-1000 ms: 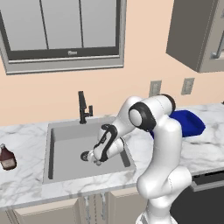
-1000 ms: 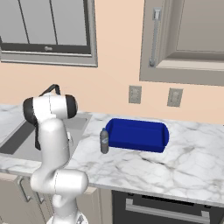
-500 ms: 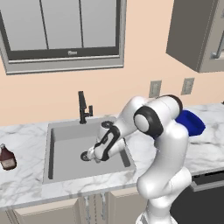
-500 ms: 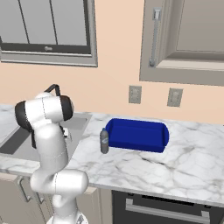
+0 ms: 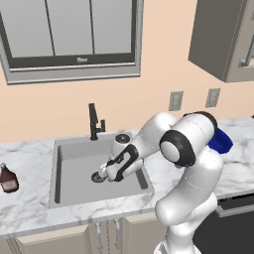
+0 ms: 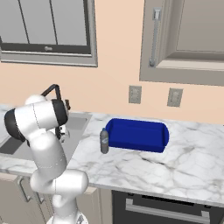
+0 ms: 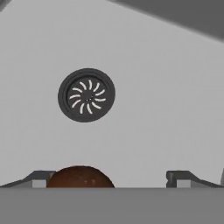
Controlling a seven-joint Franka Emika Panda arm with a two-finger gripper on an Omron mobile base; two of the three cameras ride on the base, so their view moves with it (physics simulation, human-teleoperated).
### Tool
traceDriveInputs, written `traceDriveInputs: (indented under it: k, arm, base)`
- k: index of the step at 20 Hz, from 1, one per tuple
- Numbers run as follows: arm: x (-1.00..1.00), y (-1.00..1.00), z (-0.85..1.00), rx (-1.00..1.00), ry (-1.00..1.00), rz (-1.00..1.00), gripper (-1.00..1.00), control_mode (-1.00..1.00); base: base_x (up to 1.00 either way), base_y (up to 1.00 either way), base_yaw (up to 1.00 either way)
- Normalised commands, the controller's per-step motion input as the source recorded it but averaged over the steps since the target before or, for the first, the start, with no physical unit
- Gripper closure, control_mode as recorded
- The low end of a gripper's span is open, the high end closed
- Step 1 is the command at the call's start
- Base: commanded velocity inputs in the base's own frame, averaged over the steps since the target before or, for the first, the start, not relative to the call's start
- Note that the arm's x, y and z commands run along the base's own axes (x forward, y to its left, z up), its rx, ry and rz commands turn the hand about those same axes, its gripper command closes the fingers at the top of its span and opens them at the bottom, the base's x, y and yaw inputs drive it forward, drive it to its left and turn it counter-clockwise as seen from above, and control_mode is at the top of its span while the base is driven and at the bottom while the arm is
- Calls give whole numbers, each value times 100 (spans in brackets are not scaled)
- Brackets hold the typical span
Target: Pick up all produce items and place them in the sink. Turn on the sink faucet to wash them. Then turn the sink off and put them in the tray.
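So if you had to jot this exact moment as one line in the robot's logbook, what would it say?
stage: produce into sink | gripper: open, low in sink | mushroom: between fingertips, by drain | faucet: untouched | tray: on counter

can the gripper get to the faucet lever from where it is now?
Probably yes. The gripper hangs open low in the sink beside the drain; the faucet stands at the back rim, nothing between.

Even, bright, rendered light with no glare. Soft shadow darkens the sink (image 5: 69,168) walls. Edges look slightly soft.
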Motion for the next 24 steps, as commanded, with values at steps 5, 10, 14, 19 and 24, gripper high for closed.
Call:
traceDriveInputs:
  k: [5, 10, 14, 19, 24]
  arm:
    - [10, 0, -39, 0, 1, 0, -100, -100]
    - [16, 0, -40, 0, 4, 0, -100, -100]
    - [10, 5, -35, 0, 2, 0, -100, -100]
    - [0, 14, -31, -3, 0, 0, -100, -100]
    - [0, 12, -11, -3, 0, 0, -100, -100]
  base:
    - [0, 0, 0]
    - [0, 0, 0]
    - [0, 0, 0]
    - [0, 0, 0]
    - [0, 0, 0]
